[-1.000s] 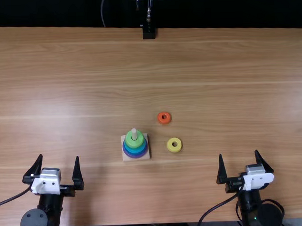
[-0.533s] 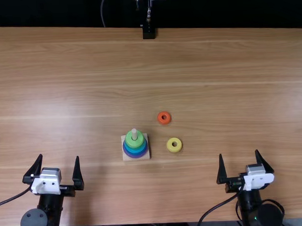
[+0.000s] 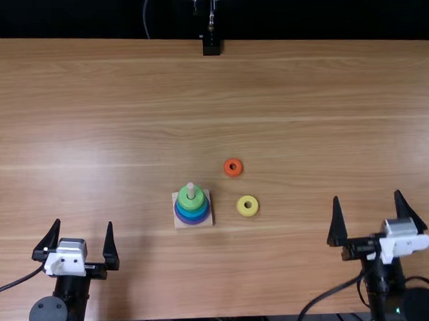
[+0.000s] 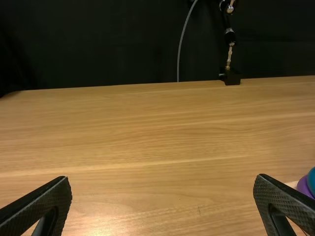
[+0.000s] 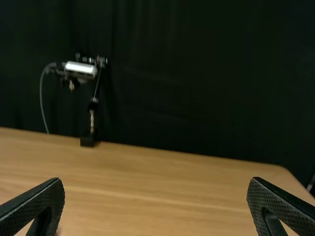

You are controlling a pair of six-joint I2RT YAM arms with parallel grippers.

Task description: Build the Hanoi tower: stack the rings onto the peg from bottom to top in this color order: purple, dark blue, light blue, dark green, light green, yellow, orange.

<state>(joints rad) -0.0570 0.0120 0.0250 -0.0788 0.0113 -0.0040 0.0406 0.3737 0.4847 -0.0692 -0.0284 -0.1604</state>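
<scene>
The tower (image 3: 192,204) narrowed upward, presumably for balance. Left tool (image 3: 84,222) and right tool (image 3: 367,194) were spread, likely for grasping.

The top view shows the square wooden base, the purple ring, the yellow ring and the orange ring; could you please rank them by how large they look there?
Largest to smallest:
1. Square wooden base
2. Purple ring, by its outer edge
3. Yellow ring
4. Orange ring, only slightly smaller than the yellow

Robotics lab: camera on stand (image 5: 92,115), black curtain (image 5: 197,73) behind wooden table (image 3: 304,94).
</scene>
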